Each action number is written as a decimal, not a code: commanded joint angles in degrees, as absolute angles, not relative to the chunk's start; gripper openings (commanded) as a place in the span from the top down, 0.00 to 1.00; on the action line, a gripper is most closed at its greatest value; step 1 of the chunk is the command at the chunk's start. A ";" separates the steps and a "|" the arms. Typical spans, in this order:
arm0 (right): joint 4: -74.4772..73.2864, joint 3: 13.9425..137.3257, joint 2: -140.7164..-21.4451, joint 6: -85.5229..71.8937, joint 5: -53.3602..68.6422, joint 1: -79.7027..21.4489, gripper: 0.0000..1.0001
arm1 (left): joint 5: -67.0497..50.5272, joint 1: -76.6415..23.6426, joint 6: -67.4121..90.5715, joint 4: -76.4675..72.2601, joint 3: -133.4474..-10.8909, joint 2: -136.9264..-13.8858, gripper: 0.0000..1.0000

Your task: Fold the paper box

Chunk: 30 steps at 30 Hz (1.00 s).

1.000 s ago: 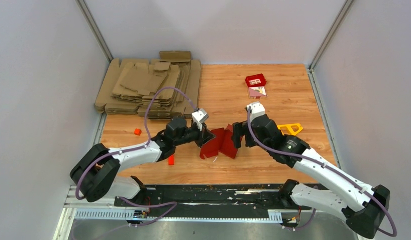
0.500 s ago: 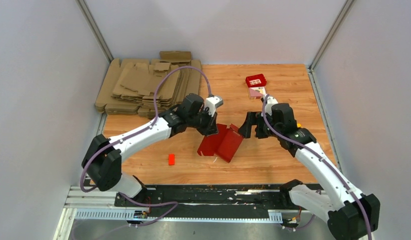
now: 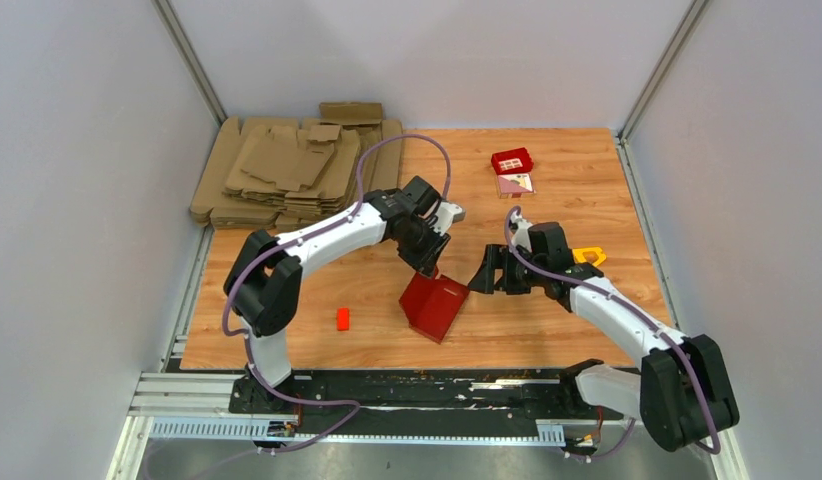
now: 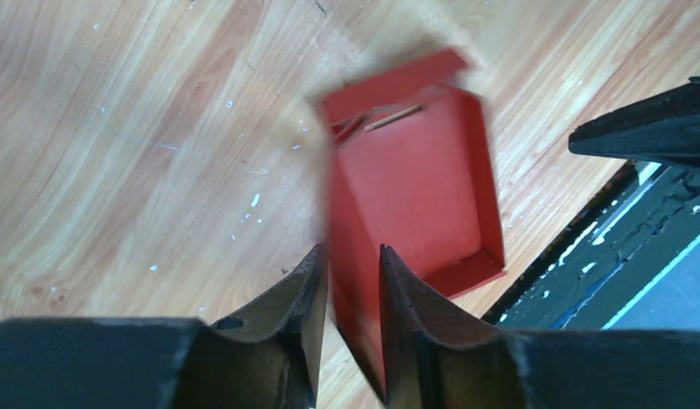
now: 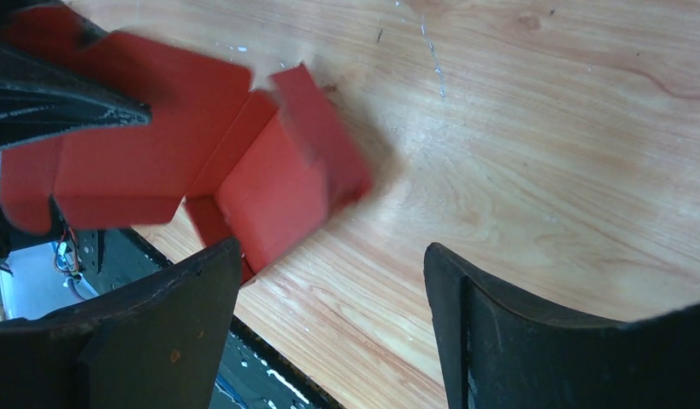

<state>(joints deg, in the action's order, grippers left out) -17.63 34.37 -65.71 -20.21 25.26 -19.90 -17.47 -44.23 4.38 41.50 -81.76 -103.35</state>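
Observation:
The red paper box (image 3: 434, 306) stands partly folded near the table's front middle, its walls up and its open side showing. My left gripper (image 3: 429, 266) is slightly open around the box's far wall; in the left wrist view the card (image 4: 415, 192) runs between the two fingers. My right gripper (image 3: 484, 277) is open and empty, just right of the box and apart from it. In the right wrist view the box (image 5: 270, 183) lies ahead of the left finger, over bare wood.
A stack of brown cardboard sheets (image 3: 297, 170) lies at the back left. A small red tile with a window pattern (image 3: 512, 161) and a card (image 3: 515, 184) sit at the back right. A yellow piece (image 3: 587, 256) lies behind the right arm. A small red block (image 3: 342, 318) lies front left.
The left gripper turned in place over the box, which went from a splayed sheet to a more closed shape. The right gripper stayed open and came down lower.

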 commanded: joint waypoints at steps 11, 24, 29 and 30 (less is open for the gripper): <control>-10.19 34.99 -69.80 -20.44 25.88 -19.78 0.22 | -15.71 -44.31 2.99 43.79 -85.72 -99.96 0.24; -15.65 43.74 -76.38 -14.62 15.92 -29.84 0.25 | -8.69 -44.27 15.88 30.60 -61.77 -70.65 0.02; -18.43 47.81 -80.44 -14.28 10.16 -31.54 0.24 | -9.91 -44.37 22.18 28.27 -49.76 -61.95 0.01; -18.65 48.25 -81.09 -14.15 10.44 -31.58 0.25 | -11.04 -44.38 23.05 27.63 -47.56 -61.02 0.02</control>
<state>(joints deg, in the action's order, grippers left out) -16.23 44.86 -78.76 -15.81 16.03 -31.62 -9.72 -44.21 16.36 31.53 -53.58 -64.73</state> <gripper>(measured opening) 0.757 0.990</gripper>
